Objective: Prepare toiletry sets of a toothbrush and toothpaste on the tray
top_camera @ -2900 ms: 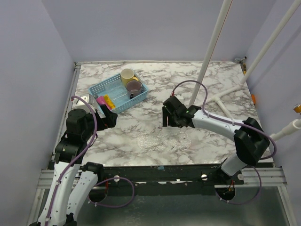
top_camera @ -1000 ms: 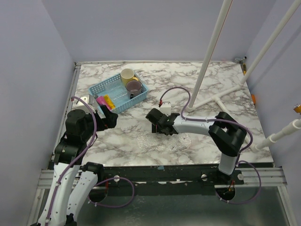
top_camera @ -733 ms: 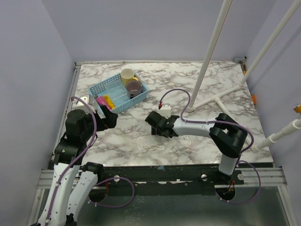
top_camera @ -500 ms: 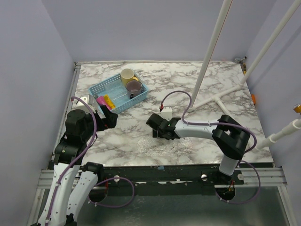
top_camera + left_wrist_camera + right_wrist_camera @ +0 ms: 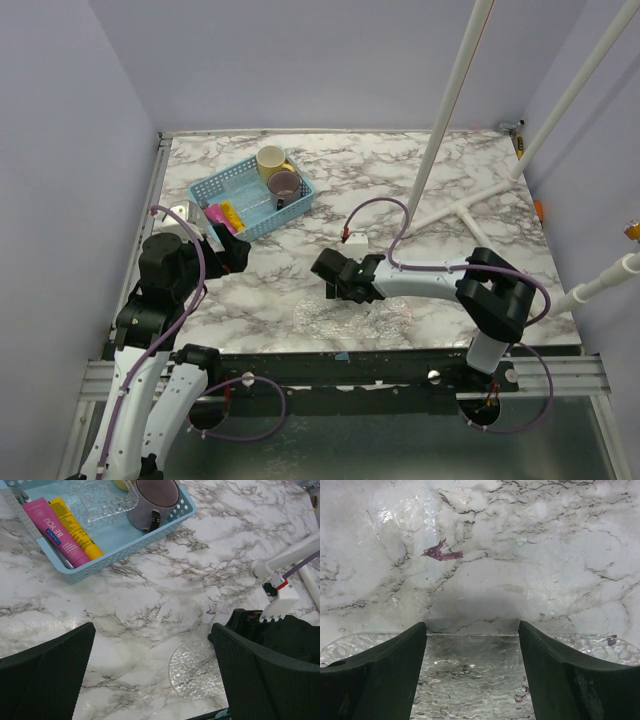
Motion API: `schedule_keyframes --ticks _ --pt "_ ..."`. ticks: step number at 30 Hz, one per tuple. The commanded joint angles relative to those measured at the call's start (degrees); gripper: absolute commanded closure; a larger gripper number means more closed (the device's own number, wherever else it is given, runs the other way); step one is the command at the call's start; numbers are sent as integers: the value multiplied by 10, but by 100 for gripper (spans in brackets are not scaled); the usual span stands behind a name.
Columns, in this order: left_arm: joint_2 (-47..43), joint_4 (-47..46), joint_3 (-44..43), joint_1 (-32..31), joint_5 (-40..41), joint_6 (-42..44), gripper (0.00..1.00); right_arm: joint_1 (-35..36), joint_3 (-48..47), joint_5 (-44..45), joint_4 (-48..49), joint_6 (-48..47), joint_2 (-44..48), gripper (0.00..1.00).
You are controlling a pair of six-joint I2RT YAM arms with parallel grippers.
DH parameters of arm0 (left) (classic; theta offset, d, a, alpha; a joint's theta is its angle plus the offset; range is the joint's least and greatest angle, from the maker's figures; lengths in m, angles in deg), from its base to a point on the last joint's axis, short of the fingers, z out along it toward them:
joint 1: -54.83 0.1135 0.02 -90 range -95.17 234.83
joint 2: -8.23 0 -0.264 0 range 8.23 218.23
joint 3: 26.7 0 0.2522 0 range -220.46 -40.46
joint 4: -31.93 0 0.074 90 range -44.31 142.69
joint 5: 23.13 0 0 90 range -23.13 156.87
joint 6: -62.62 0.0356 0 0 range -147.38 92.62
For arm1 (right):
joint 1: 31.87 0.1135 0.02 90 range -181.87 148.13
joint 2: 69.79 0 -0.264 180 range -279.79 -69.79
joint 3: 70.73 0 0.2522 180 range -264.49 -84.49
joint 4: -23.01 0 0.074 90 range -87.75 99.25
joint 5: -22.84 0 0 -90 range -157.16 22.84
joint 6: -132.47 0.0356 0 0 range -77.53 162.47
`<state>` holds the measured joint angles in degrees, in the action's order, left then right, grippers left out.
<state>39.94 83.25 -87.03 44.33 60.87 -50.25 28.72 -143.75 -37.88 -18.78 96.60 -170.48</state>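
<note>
Counter (image 5: 400,170): marbled.
Right arm (image 5: 430,280): stretched low and leftward across the counter's near middle. Right gripper (image 5: 472,630): fingers parted, nothing between them, poised over the far edge of a clear tray (image 5: 470,670).
Left arm (image 5: 160,290): folded upright at the near left. Left gripper (image 5: 152,629): spread wide, empty, above the counter.
Basket (image 5: 125,550): blue, far left. It holds a purple mug (image 5: 155,500), a pink tube (image 5: 50,530), a yellow tube (image 5: 75,527) touching it, and a toothbrush (image 5: 15,507) along the pink tube.

A grey-veined white marble tabletop (image 5: 400,170) filled mid-frame, enclosed by plain lavender walls (image 5: 300,60), with white plastic pipes (image 5: 456,90) slanting at upper right.
</note>
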Motion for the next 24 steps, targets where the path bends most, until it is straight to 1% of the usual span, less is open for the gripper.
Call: schedule_keyframes --ticks 1,7,13,18,24 --pt "-5 2 4 1 -6 4 1 6 -5 21 -48 9 8 24" --pt "0 2 6 0 -4 4 1 6 -55 47 -70 -18 4 23" --pt "9 3 7 0 10 -1 1 6 -99 54 -78 -51 6 22" --pt "39 9 1 1 47 -13 1 5 -131 51 -84 -94 22 21" --pt "91 16 -16 2 93 -24 1 6 -125 30 -82 -139 69 21"
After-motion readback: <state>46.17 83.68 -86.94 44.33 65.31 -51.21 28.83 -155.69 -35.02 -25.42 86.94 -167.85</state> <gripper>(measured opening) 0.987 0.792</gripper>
